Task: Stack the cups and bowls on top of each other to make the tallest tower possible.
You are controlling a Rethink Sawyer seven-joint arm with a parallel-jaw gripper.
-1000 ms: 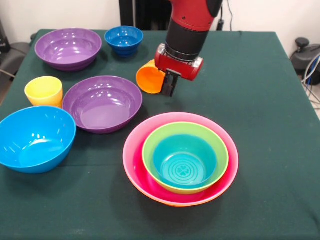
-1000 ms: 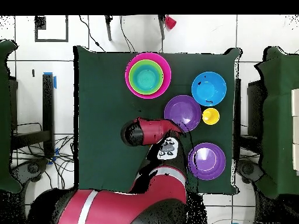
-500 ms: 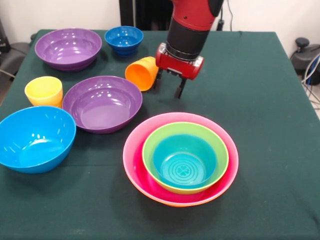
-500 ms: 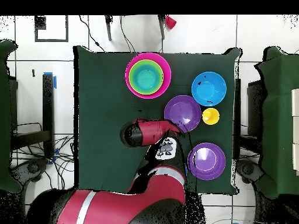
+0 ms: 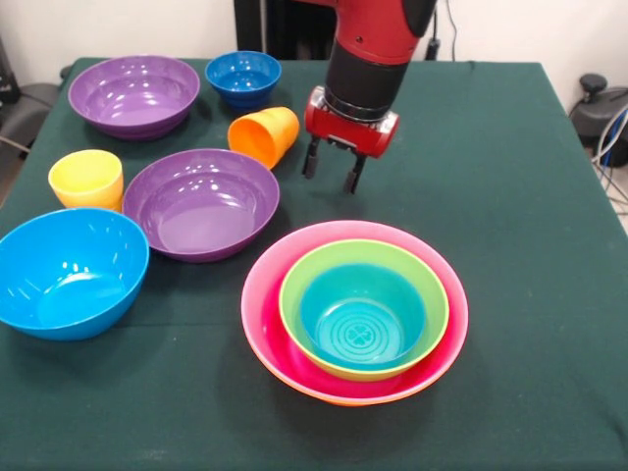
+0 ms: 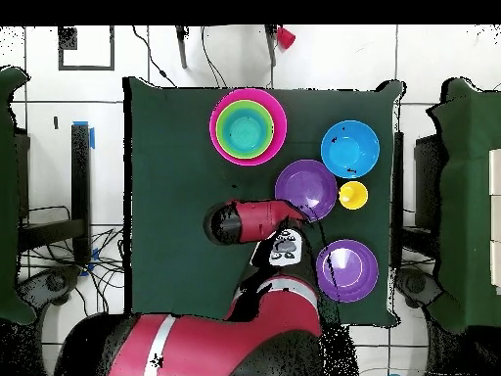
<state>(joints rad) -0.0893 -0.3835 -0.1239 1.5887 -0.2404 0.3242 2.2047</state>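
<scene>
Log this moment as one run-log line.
gripper: open, empty | orange cup: on its side, beside gripper | tower: four bowls nested | yellow cup: upright

Front camera close and raised, looking down across the green-clothed counter [image 5: 510, 196] toward the arm [image 5: 368, 59], overhead camera high, straight down, taking in whole counter [image 6: 171, 196] and surrounding floor [image 6: 108, 59], both sharing the nested bowls [image 5: 355, 312].

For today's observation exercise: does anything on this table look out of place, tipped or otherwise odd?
Yes. The orange cup lies tipped on its side near the purple bowl, while the yellow cup stands upright. The open gripper hangs beside it, apart and holding nothing.
</scene>
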